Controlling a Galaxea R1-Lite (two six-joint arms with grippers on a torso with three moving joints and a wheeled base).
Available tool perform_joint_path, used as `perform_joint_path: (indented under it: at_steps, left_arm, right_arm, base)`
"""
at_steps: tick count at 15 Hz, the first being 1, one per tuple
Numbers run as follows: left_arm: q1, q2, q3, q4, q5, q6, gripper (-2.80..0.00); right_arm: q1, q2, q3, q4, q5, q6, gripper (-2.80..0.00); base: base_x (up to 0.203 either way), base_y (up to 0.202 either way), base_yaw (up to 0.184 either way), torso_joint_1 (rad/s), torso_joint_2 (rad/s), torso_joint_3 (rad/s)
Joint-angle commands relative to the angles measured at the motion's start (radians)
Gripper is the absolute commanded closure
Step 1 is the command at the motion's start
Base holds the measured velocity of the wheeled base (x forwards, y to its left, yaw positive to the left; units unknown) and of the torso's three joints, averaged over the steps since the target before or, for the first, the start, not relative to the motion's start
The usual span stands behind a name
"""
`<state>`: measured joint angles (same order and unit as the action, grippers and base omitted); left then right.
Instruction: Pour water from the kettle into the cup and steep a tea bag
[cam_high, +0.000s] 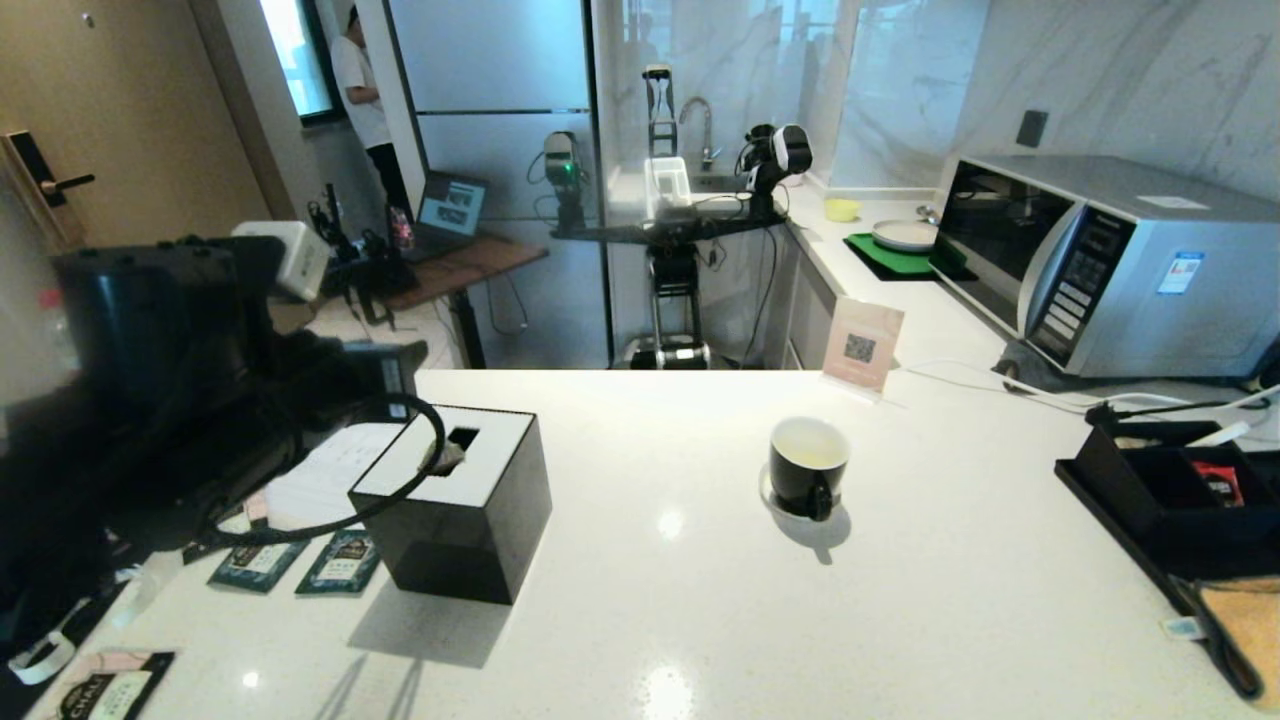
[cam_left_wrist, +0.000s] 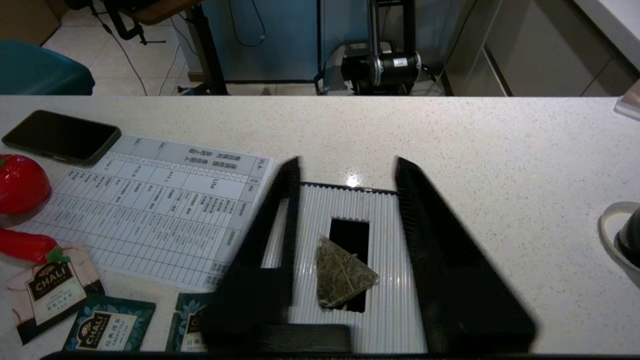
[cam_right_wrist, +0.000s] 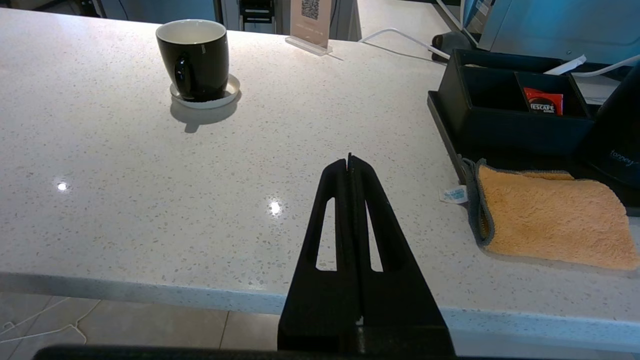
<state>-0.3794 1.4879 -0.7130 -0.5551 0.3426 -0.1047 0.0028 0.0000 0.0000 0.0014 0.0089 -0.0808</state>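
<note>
1. Where the counter (cam_high: 900, 620) runs toward its left edge, a printed sheet (cam_left_wrist: 150, 200) lies flat with a black phone (cam_left_wrist: 60, 136) at its far corner, a red pepper-shaped object (cam_left_wrist: 20, 190) beside it, and teal tea sachets (cam_high: 300, 565) along the near side.
2. The left gripper (cam_left_wrist: 347, 167) hangs over the black tissue box (cam_high: 460, 520), which stands left of the counter's middle; its fingers (cam_left_wrist: 450, 260) are spread, one to each side of the white ribbed top.
3. The tea bag (cam_left_wrist: 342, 275), a grey-brown pyramid, sits on that top at the slot, partly over the dark opening, between the fingers; neither finger is seen to touch it.
4. Past the middle, toward the far edge, the cup (cam_high: 808, 465) stands upright on its white saucer (cam_right_wrist: 205, 97), handle turned toward the near edge; whether it holds water cannot be told.
5. Behind it, at the far edge, a small card with a code (cam_high: 862, 345) stands upright.
6. The right gripper (cam_right_wrist: 349, 160) sits low over the near edge, fingers pressed together, holding nothing.
7. At the right edge, a black tray (cam_right_wrist: 505, 107) carries a red sachet (cam_right_wrist: 543, 101); an orange cloth (cam_right_wrist: 550, 220) lies before it, and part of the kettle (cam_right_wrist: 617, 145) shows beside it.
8. A microwave (cam_high: 1100, 260) stands at the far right corner.
</note>
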Motion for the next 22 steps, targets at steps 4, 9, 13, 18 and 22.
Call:
perform_joint_path:
  at_steps: [4, 9, 13, 18, 22]
  left_arm:
    - [-0.003, -0.005, 0.055, 0.012, 0.002, -0.003, 0.0]
    - [0.005, 0.015, 0.102, 0.039, -0.004, -0.007, 0.0]
    - [0.006, 0.018, 0.096, 0.13, -0.007, -0.013, 0.0]
    - [0.043, 0.05, 0.061, 0.189, -0.03, -0.013, 0.0]
    - [0.051, 0.068, -0.011, 0.287, -0.058, -0.013, 0.0]
  right_arm:
    - [0.0, 0.001, 0.0, 0.0, 0.0, -0.001, 0.0]
    - [0.0, 0.001, 0.0, 0.0, 0.0, -0.001, 0.0]
    - [0.0, 0.001, 0.0, 0.0, 0.0, -0.001, 0.0]
    - [0.0, 0.001, 0.0, 0.0, 0.0, -0.001, 0.0]
    - [0.0, 0.001, 0.0, 0.0, 0.0, -0.001, 0.0]
  base:
    - [0.0, 0.0, 0.0, 0.0, 0.0, 0.0]
    - [0.0, 0.0, 0.0, 0.0, 0.0, 0.0]
    - [0.0, 0.0, 0.0, 0.0, 0.0, 0.0]
    - [0.0, 0.0, 0.0, 0.0, 0.0, 0.0]
    - [0.0, 0.0, 0.0, 0.0, 0.0, 0.0]
